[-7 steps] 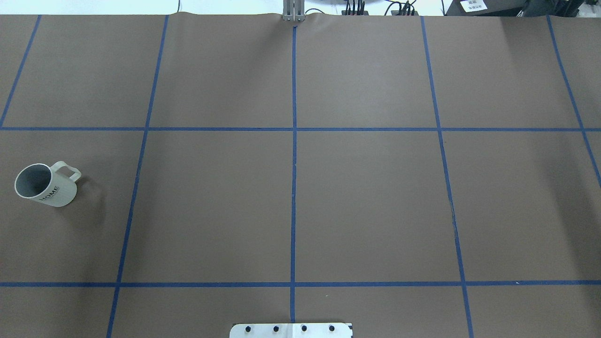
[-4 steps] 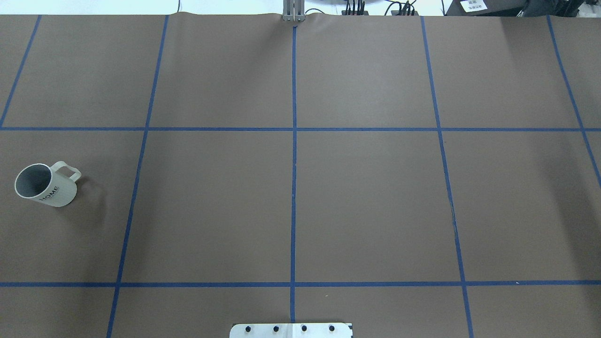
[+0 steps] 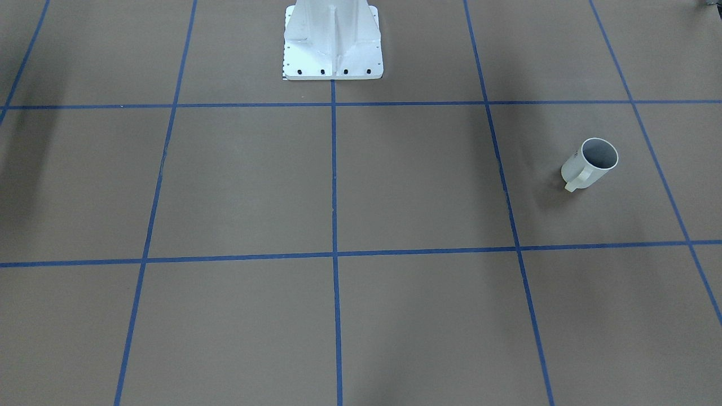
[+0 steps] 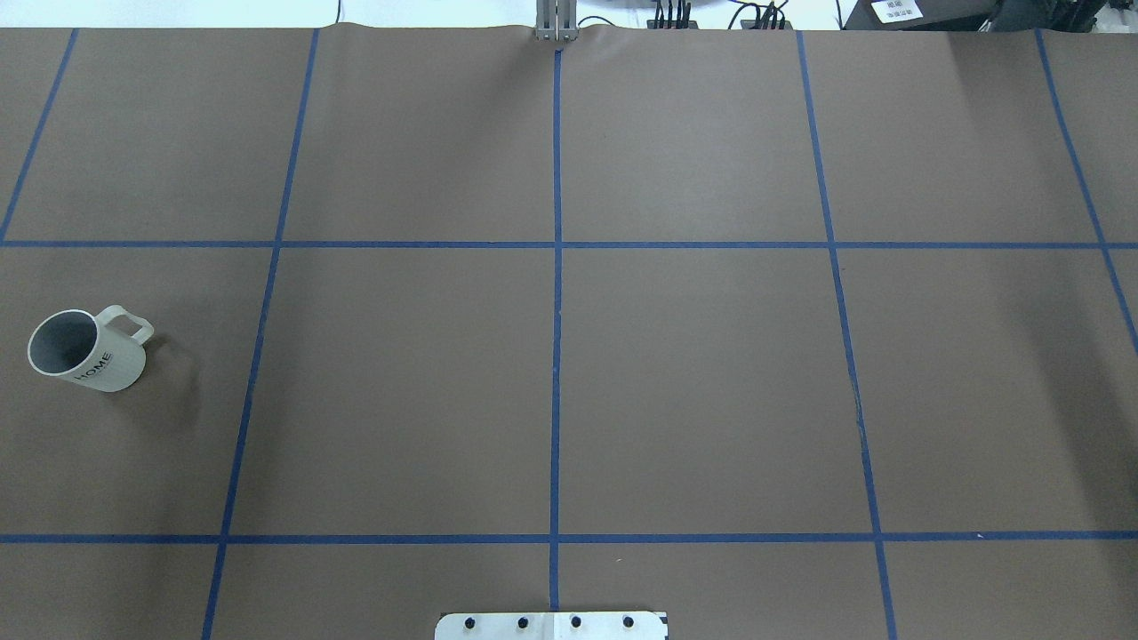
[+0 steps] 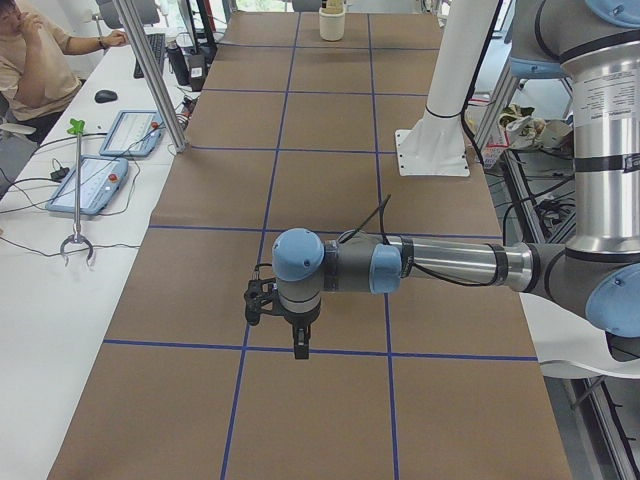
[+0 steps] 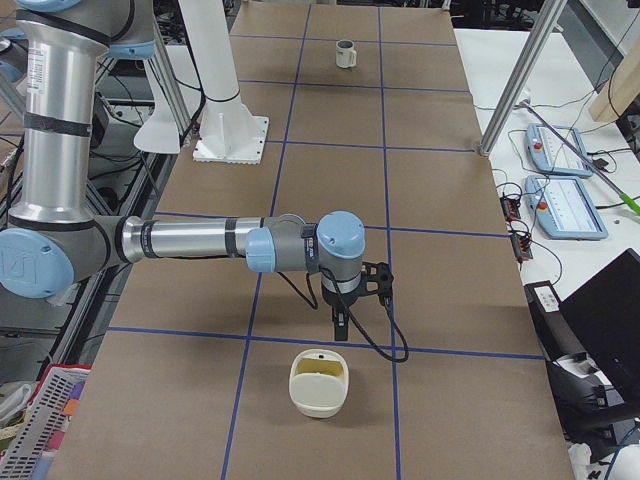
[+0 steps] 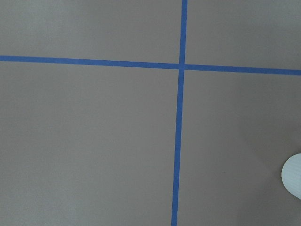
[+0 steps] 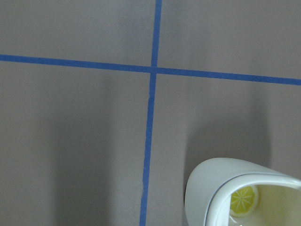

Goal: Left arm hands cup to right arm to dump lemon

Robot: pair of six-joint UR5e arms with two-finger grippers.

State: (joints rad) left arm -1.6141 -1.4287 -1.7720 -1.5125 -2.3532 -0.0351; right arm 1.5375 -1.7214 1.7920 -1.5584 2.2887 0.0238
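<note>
Right end effector (image 6: pixel 340 334) well above the level of white bowl (image 6: pixel 318 405) holding lemon (image 8: pixel 243 200).

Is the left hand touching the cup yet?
Apart. In the overhead view the cup stands alone with bare table all round and no hand in frame; the front-facing view shows the same.

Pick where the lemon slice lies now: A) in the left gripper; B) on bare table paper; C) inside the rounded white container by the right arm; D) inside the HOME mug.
C: the right wrist view shows the lemon slice lying inside the white container, while the mug shows only its grey inside.
</note>
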